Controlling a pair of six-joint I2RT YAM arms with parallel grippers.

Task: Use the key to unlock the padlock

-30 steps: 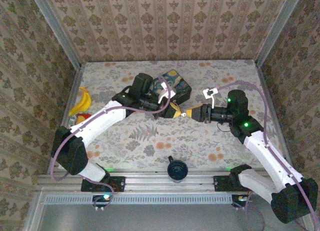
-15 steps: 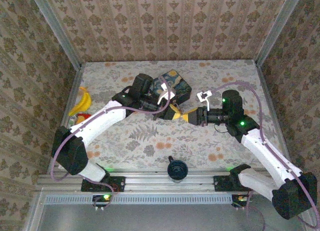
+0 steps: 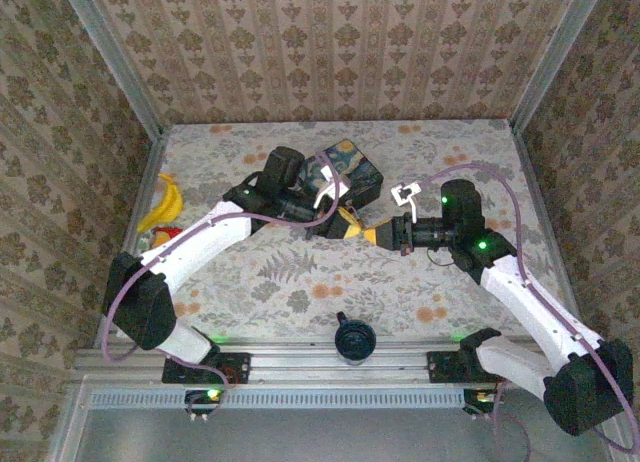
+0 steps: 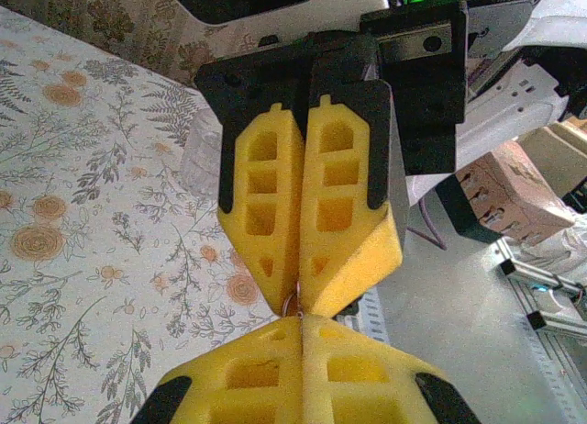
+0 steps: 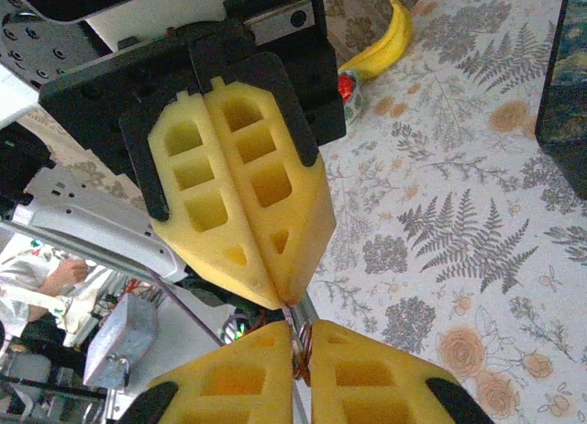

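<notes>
1. Right gripper (image 5: pixel 303 337) is clenching a tiny brass-coloured piece, seemingly the padlock (image 5: pixel 301 353), at its tips.
2. Tip to tip opposite, left gripper (image 4: pixel 301 325) is pinching thin silver metal (image 4: pixel 293 303), key or shackle unclear.
3. Grips being slight, twisting is risking a drop.

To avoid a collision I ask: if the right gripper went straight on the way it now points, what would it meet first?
The left gripper: the right gripper faces it tip to tip, both shut. A thin metal piece lies between the tips, so it probably meets that first.
</notes>
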